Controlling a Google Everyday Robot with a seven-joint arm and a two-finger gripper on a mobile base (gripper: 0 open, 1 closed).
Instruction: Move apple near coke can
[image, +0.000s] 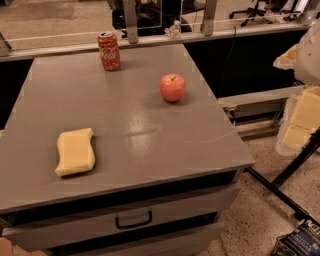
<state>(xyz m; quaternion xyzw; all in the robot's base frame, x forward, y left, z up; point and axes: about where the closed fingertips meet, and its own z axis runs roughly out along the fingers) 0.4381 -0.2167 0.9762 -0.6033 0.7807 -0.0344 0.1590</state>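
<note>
A round red-orange apple (172, 87) stands on the grey table top (150, 135), right of the middle and toward the back. A red coke can (108, 51) with white script and a silver top stands upright near the back edge, to the left of the apple and well apart from it. My gripper (301, 120) shows as pale white and yellowish parts at the right edge of the view. It is beyond the table's right side, higher than the table top, and far from both apple and can. It holds nothing that I can see.
A yellow sponge (75, 151) lies on the table's front left. The table has drawers with a handle (133, 220) at the front. A railing with posts (131, 22) runs behind the table. A dark packet (300, 242) lies on the floor at lower right.
</note>
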